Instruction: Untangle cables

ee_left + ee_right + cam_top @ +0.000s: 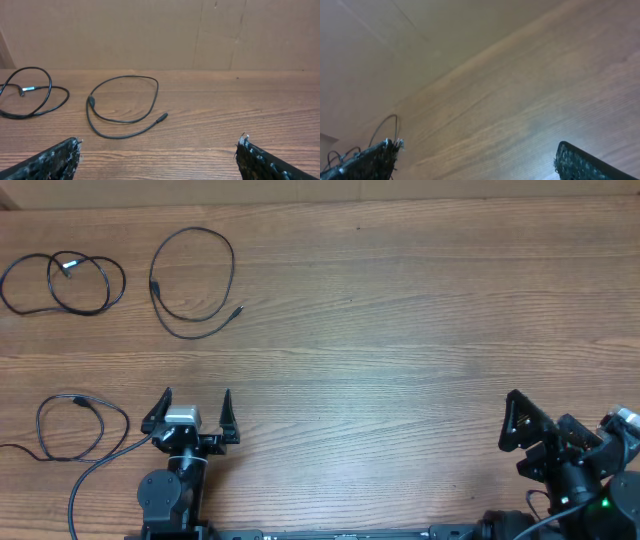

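Note:
Three thin black cables lie apart on the wooden table's left side in the overhead view. A coiled cable [68, 265] is at the far left, a single open loop [152, 285] lies to its right, and a third loop [78, 398] lies near the front left. The left wrist view shows the open loop [161, 118] and the coiled cable [30, 89] ahead of my left gripper [159, 150]. My left gripper [190, 408] is open and empty, just right of the front loop. My right gripper [560, 425] is open and empty at the front right, far from the cables, also seen in its wrist view [477, 155].
A thicker black robot wire [95, 475] curves from the left gripper's wrist toward the front edge. A cardboard wall [160, 30] stands behind the table. Faint cable loops [385, 125] show far off in the right wrist view.

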{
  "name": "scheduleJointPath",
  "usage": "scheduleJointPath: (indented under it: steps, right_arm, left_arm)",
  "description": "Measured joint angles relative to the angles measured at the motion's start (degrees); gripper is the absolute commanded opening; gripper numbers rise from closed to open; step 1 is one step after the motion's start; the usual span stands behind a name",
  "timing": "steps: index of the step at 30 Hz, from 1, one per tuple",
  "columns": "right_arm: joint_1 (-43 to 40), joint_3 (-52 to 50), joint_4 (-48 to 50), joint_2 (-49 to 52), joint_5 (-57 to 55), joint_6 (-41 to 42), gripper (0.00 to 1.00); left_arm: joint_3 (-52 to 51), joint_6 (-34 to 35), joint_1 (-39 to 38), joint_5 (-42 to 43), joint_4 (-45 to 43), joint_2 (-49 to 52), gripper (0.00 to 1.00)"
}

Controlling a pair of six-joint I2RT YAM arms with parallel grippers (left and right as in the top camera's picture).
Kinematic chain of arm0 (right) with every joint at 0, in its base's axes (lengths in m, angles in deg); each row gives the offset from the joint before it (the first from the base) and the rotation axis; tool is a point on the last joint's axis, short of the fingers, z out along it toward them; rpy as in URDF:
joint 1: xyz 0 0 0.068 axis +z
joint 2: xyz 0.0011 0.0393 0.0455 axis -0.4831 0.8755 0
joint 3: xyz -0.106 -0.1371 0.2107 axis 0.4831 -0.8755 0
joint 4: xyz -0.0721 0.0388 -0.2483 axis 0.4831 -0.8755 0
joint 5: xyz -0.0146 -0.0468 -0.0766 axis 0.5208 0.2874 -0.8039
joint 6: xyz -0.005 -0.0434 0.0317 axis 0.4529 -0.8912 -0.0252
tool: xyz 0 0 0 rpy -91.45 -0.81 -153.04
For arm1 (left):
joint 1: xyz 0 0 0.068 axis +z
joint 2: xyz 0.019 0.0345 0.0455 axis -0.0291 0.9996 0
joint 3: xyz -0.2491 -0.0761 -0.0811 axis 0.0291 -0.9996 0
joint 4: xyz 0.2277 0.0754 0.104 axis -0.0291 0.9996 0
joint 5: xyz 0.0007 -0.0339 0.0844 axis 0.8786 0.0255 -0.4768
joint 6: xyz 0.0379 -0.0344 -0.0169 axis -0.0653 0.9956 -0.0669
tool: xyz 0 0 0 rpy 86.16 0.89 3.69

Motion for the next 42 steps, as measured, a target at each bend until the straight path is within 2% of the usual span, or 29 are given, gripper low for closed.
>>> scheduleJointPath:
  steps: [13, 24, 32, 42]
  right_arm:
    - [7.9, -20.4, 19.8, -7.6, -0.4, -2.8, 1.0]
    - [8.6, -36.3, 44.6, -7.8, -0.8, -5.5, 1.0]
    - [8.6, -42.4, 53.8, -8.2, -1.0, -13.2, 1.0]
    - [8.6, -48.6, 54.6, -13.4, -3.7, -17.2, 1.0]
  left_arm:
    - [-0.2, 0.0, 0.0, 0.0, -0.1, 0.0, 1.0]
    - [-0.3, 0.0, 0.0, 0.0, -0.2, 0.0, 0.99]
    - [-0.3, 0.0, 0.0, 0.0, -0.2, 0.0, 0.99]
    - [-0.3, 0.0, 0.0, 0.0, -0.2, 0.0, 0.99]
